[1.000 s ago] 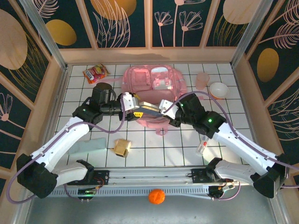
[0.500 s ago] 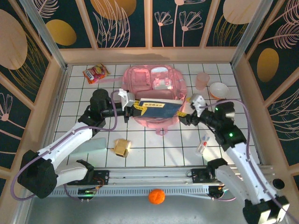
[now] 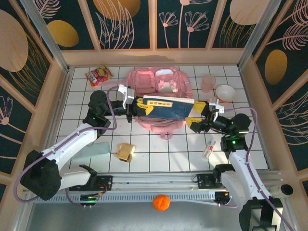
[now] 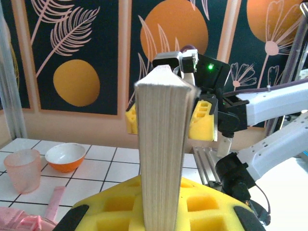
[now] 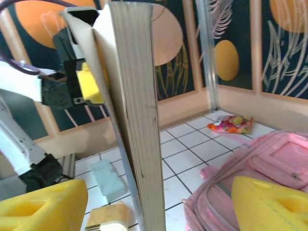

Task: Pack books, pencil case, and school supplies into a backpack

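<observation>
My left pincer [image 3: 137, 108] is clamped on the left end of the book [image 3: 168, 109], holding it above the backpack's [image 3: 154, 79] near edge. My right pincer [image 3: 195, 116] stands wide around the other end, gripping nothing. With only one end pinched, I worry the book could droop or twist loose.

Backpack [image 3: 159, 82] as reference.
- Over its near half: book [image 3: 166, 108] spans side to side, with left gripper [image 3: 136, 107] and right gripper [image 3: 198, 118] at its ends. Blocked from above.
- Far half: open from above.
- Right: pink cup [image 3: 208, 83] and bowl [image 3: 225, 92] (close together).
- Far-left: snack bag [image 3: 98, 75].
- Near side: bare tiles between tan box [image 3: 126, 151] and white oblong item [image 3: 209, 150]; mint pouch [image 3: 94, 149] further left.
</observation>
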`<action>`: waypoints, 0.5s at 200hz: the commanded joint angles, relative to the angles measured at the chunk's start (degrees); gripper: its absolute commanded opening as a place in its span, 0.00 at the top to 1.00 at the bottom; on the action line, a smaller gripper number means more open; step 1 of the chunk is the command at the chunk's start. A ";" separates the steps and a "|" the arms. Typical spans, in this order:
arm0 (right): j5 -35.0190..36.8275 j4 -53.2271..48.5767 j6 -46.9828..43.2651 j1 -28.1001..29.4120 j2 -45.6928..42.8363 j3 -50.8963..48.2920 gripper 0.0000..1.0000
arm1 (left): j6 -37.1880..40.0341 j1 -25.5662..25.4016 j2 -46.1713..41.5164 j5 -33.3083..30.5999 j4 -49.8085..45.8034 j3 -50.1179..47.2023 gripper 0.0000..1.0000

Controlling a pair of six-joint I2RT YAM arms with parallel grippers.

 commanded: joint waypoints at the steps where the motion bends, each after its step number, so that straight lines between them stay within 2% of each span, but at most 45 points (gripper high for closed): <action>1: -5.10 7.03 3.88 2.15 2.57 3.34 0.23 | -1.07 -0.32 0.43 3.32 3.56 2.72 1.00; 22: -6.68 1.26 -0.28 5.85 5.14 6.51 0.25 | -1.16 -1.00 1.20 2.93 3.70 3.40 1.00; 33: -6.97 -2.88 -3.71 7.61 5.88 7.89 0.31 | -1.93 -1.10 1.63 2.15 4.74 3.40 1.00; 42: -7.04 -5.69 -6.03 8.29 6.22 8.78 0.43 | -2.50 -1.15 1.81 1.00 5.54 3.22 1.00; 49: -6.87 -7.12 -7.34 7.97 6.19 9.15 0.60 | -2.42 -1.15 1.90 -0.35 4.81 3.33 0.99; 58: -5.67 -8.36 -7.60 6.44 5.98 9.30 0.99 | -1.11 -1.15 1.93 -3.29 1.10 3.86 0.90; 59: -5.49 -8.39 -7.61 6.19 5.93 9.30 1.00 | -0.82 -1.12 1.93 -3.68 0.52 3.93 0.88; 65: -4.57 -8.66 -6.92 4.36 5.37 9.14 1.00 | 1.44 -1.13 2.01 -5.92 -3.72 4.67 0.79; 84: -1.11 -9.40 -3.39 -2.49 3.69 8.11 1.00 | 8.93 -1.11 1.45 -14.35 -14.33 5.51 0.41; 100: 4.25 -12.54 -0.26 -7.65 2.06 7.40 1.00 | 15.87 -1.16 0.72 -21.88 -20.15 5.07 0.27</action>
